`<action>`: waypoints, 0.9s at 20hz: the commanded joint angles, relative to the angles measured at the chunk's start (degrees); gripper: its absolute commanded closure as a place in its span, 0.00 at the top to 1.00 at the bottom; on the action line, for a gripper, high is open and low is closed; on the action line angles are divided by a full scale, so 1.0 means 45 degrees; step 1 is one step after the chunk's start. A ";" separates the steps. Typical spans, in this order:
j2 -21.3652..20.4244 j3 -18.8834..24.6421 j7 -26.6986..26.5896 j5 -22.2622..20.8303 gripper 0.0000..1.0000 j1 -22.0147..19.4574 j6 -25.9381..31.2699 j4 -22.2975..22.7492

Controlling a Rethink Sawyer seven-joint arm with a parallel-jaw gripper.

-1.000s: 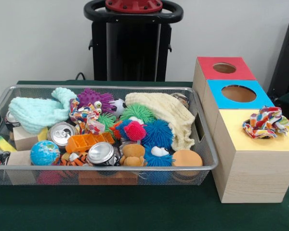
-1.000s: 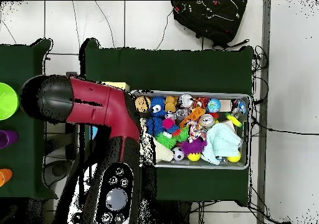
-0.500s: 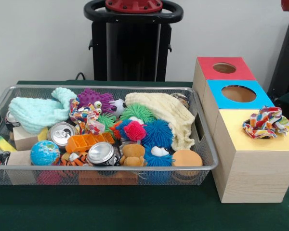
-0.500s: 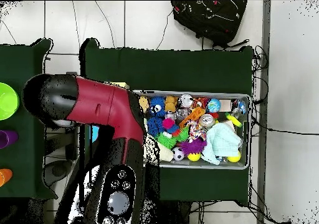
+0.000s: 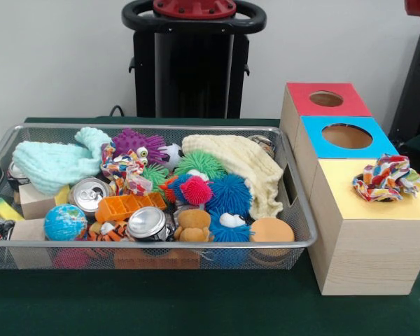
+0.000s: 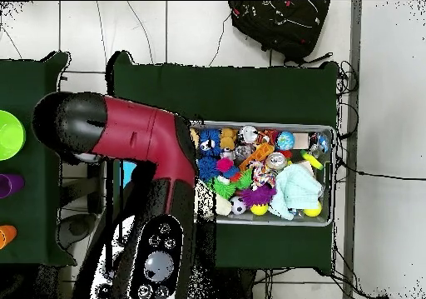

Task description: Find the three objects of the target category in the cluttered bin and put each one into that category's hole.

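The red and black arm (image 6: 125,137) is the largest thing in the overhead view, lying across the boxes at the bin's end and hiding them from above. Its gripper fingers show in neither view; they have been told to close, but I cannot tell whether they are holding anything.

The wire-mesh bin (image 5: 154,129) takes up most of the table's left part in the front view and is packed full: a mint cloth (image 5: 52,164) at its far left corner, a cream cloth (image 5: 241,168) toward its right end, drink cans (image 5: 147,222), spiky rubber balls (image 5: 227,192), a small globe (image 5: 65,222) and a rope-like multicoloured cloth toy (image 5: 126,168).

At the table's right edge stand three wooden boxes in a row: a red-topped box (image 5: 325,99) and a blue-topped box (image 5: 346,136), each with a round hole, and the nearest, a yellow-topped box (image 5: 374,203). A crumpled multicoloured cloth (image 5: 388,177) lies on the yellow top toward its far right corner, over where that hole probably is.

Judging from this, cloth seems the target category: one piece has reached its box but is apparently not pushed in, and the others are left in the bin.
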 commanded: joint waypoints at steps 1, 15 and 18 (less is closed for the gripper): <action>0.1340 0.0338 0.3135 -0.0461 0.00 -0.0514 -0.0048 -0.0276; 0.2251 0.0261 0.3283 -0.0227 0.00 -0.0587 -0.1022 -0.0623; 0.2332 0.0275 0.3322 -0.0161 0.00 -0.0505 -0.1262 -0.0526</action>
